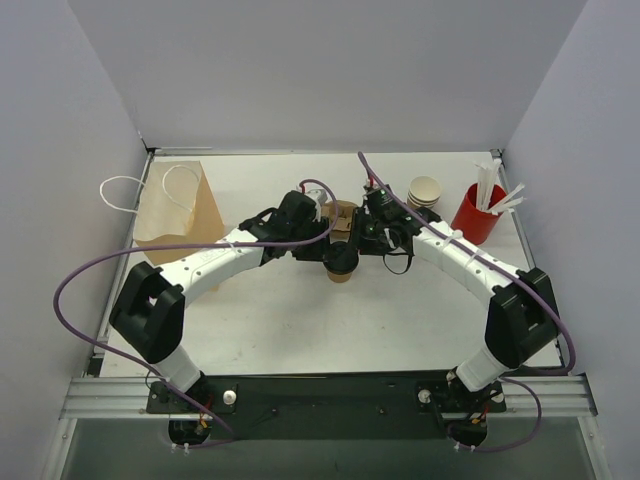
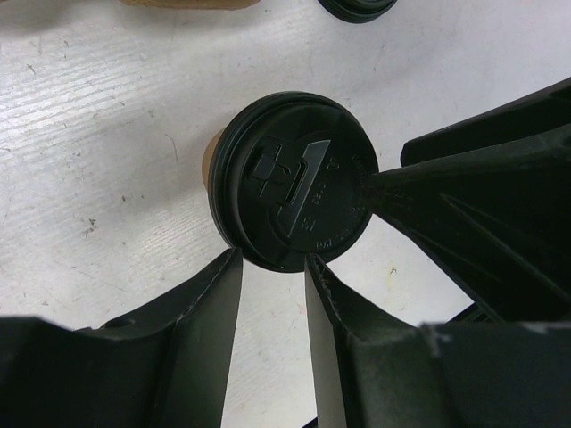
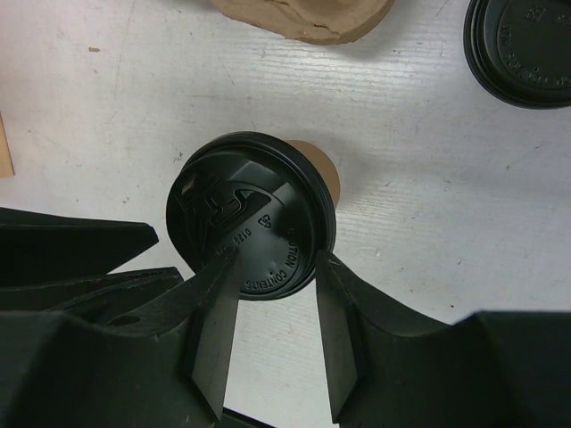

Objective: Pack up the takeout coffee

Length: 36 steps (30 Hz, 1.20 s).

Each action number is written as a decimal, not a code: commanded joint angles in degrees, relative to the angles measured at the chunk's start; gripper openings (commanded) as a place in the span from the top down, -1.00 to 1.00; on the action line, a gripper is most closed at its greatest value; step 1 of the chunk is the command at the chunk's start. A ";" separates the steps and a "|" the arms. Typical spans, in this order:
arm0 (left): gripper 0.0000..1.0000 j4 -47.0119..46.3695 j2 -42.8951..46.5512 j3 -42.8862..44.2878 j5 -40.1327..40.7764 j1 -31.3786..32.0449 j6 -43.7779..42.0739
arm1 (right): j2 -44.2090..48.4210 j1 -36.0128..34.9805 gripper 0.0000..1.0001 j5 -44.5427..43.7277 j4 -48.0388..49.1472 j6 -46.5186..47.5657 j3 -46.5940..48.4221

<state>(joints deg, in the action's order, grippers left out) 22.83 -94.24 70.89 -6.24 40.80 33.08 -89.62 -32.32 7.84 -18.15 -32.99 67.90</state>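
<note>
White table boxed in by grey walls. Back left: tan paper bag with white handles, out of the working zone, probably parked as the final container. Next, left gripper reaching in to mid-table, jaws narrowed to a partial gap with bare table showing between the fingers, tips at the near rim of the black lid. Reads as pressing or steadying rather than clamping, though actual rim contact is hard to confirm. Dead centre: takeout coffee, upright on the table, lid on, tan wall peeking out from under the lid in both wrist views, not yet in any slot. Just behind it: brown pulp carrier, kept close for a short transfer. Then right gripper coming from the opposite side, likewise half-narrowed, one finger overlapping the lid top, the other at its edge, nothing gripped across the cup body. Likely reason for two tools on one lid: seating it all round before any lift, each side bracing against tipping. Further right: spare lids stacked near the carrier, spare cups nested in a stack, then red cup holding white straws at back right, well apart from the work.
</note>
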 commanded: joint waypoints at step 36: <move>0.22 -2.97 -3.59 -0.14 1.05 0.60 2.60 | -2.66 -0.29 0.51 1.04 3.65 -1.46 -5.06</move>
<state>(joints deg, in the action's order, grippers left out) 22.02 -96.62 70.87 -5.69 40.82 34.61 -92.20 -32.21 8.38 -14.00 -33.67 65.06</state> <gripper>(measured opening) 0.389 0.256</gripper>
